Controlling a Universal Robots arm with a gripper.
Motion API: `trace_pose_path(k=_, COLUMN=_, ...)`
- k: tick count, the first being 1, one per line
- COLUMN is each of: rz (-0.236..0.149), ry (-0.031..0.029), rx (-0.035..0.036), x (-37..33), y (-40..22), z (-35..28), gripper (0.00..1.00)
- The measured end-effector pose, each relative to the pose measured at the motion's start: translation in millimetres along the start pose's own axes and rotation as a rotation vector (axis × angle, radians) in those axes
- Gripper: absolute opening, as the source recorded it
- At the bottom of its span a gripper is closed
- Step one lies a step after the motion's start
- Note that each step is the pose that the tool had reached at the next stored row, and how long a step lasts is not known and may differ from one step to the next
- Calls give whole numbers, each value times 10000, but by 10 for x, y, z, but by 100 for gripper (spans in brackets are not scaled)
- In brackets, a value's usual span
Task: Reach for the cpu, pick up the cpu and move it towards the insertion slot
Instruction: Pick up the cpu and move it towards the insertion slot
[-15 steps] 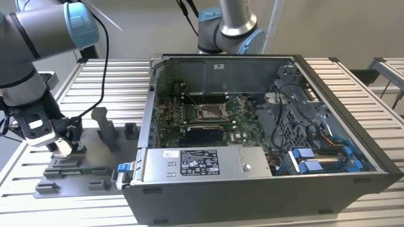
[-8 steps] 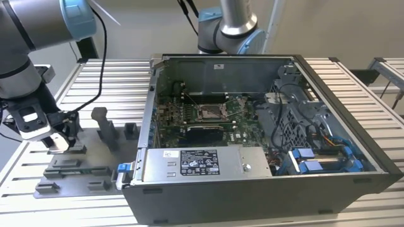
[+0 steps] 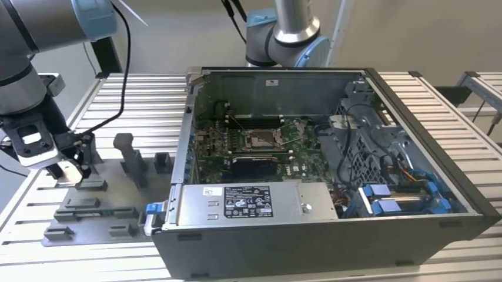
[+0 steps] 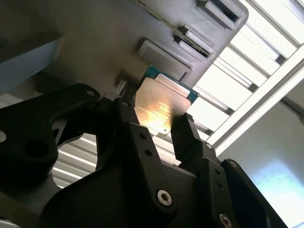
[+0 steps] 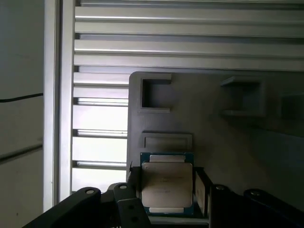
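The cpu [image 4: 162, 105] sits between the gripper's [image 4: 156, 118] two black fingers, pinched at opposite edges, with its silvery face showing in both wrist views. Just below it lies the grey fixture plate [image 5: 223, 142]. In the exterior view the gripper [image 3: 69, 171] hangs over that plate at the view's left, well apart from the insertion slot [image 3: 260, 138] inside the open computer case [image 3: 439, 176].

Robotics lab: open computer case [image 3: 314, 254], slatted bench [image 3: 141, 97].

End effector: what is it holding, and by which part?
The end effector grips the cpu by two opposite side edges.
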State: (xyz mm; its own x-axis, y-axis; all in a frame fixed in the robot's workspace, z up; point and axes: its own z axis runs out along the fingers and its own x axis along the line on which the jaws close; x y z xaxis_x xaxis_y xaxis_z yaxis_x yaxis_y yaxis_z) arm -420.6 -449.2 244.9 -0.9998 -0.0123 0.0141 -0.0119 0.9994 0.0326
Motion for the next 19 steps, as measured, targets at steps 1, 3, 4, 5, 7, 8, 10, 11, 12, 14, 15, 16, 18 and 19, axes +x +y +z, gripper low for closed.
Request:
trace_pose_path(k=1, rz=0, ry=0, rx=0, x=0, y=0, z=-7, gripper=0)
trace_pose_path(k=3, rz=0, ry=-1, rx=0, x=0, y=1, z=-16, gripper=0)
trace_pose_path(k=4, rz=0, ry=-3, rx=-1, x=0, y=1, z=-19, gripper=0)
trace_pose_path(k=5, rz=0, ry=-2, rx=0, x=0, y=1, z=-21, gripper=0)
trace_pose_path(k=7, rz=0, ry=-1, rx=1, x=0, y=1, z=-24, gripper=0)
trace_pose_path(k=8, rz=0, ry=-1, rx=1, x=0, y=1, z=-25, gripper=0)
trace_pose_path(k=10, rz=0, ry=0, rx=2, x=0, y=1, z=-30, gripper=0)
trace_pose_path(k=11, rz=1, ry=2, rx=3, x=1, y=1, z=-36, gripper=0)
trace_pose_path(k=12, rz=0, ry=1, rx=2, x=1, y=1, z=-40, gripper=0)
trace_pose_path(k=14, rz=0, ry=1, rx=2, x=1, y=2, z=-52, gripper=0)
trace_pose_path(k=15, rz=0, ry=1, rx=2, x=1, y=2, z=-60, gripper=0)
trace_pose_path(k=16, rz=0, ry=0, rx=2, x=1, y=2, z=-69, gripper=0)
trace_pose_path(k=18, rz=0, ry=0, rx=1, x=1, y=3, z=-91, gripper=0)
trace_pose_path(k=19, rz=0, ry=0, rx=2, x=2, y=3, z=-103, gripper=0)
